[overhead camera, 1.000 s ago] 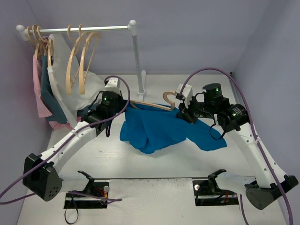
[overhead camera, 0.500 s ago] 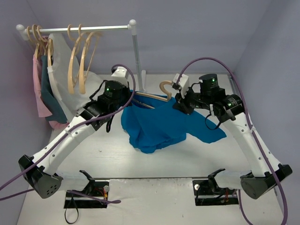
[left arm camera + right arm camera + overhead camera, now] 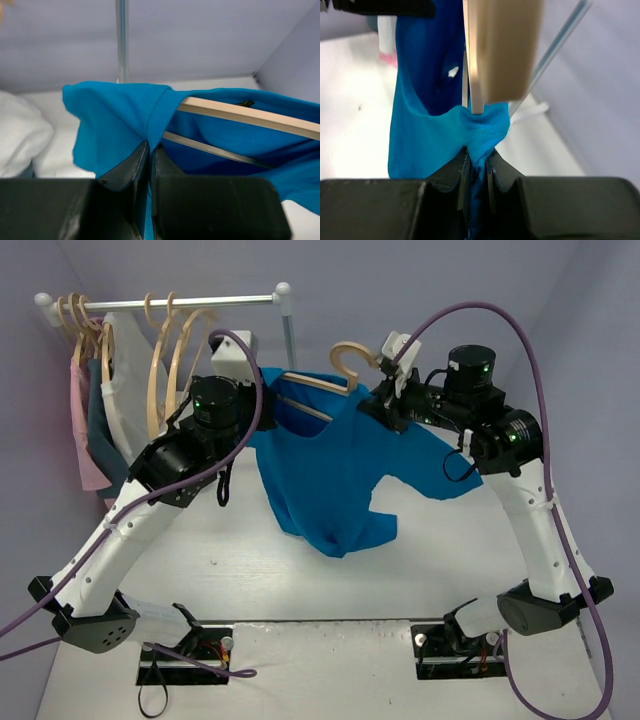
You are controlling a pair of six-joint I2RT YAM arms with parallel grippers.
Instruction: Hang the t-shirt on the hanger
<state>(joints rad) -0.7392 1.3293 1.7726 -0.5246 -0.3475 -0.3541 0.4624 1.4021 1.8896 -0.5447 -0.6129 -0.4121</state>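
Observation:
The blue t-shirt (image 3: 330,475) hangs in the air between my two arms, draped over the pale wood hanger (image 3: 318,382), whose hook stands up at centre. My left gripper (image 3: 262,412) is shut on the shirt's left shoulder; in the left wrist view (image 3: 149,150) blue cloth is pinched between its jaws, with the hanger arm (image 3: 250,116) running right inside the shirt (image 3: 115,120). My right gripper (image 3: 388,405) is shut on the shirt's collar; in the right wrist view (image 3: 477,157) bunched cloth (image 3: 480,132) sits in the jaws below the hanger (image 3: 502,45).
A clothes rail (image 3: 180,302) on a white post (image 3: 289,340) stands at the back left. It carries several empty wood hangers (image 3: 165,360), a white garment (image 3: 125,400), a dark teal one (image 3: 98,430) and a pink one (image 3: 82,440). White tabletop (image 3: 230,570) lies below.
Both arms have risen and lifted the t-shirt and hanger higher above the table. The shirt was already held up by both grippers before, only lower.

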